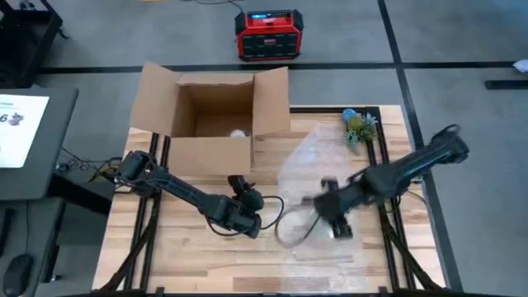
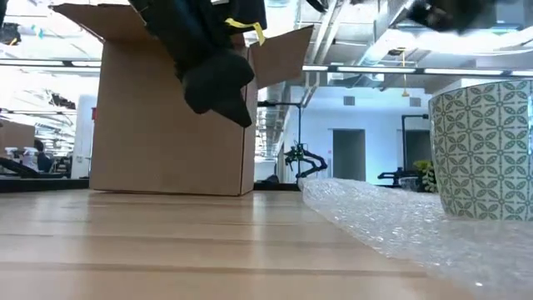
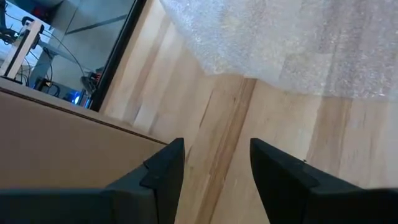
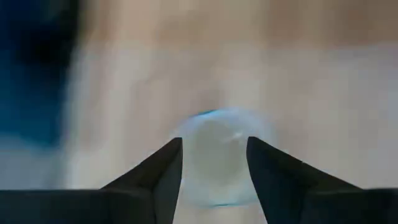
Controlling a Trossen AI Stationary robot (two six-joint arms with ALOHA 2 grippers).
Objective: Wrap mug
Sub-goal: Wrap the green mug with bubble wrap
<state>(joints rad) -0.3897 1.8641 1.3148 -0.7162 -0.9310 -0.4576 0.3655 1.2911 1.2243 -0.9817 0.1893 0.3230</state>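
The mug [image 2: 481, 150], white with a green lattice pattern, stood upright on the sheet of bubble wrap [image 1: 318, 177] spread over the right half of the wooden table [image 1: 190, 256]. The right gripper [image 1: 337, 221] hung above that sheet, near the middle of its length. In the right wrist view its 2 fingers [image 4: 163, 168] were spread apart, and a pale round shape [image 4: 214, 155], probably the mug's mouth, lay between them without clear contact. The left gripper [image 1: 247, 198] hovered over bare wood just beside the wrap's left edge, its fingers [image 3: 168, 165] parted and holding nothing. An open cardboard box [image 1: 210, 115] sat at the table's far side.
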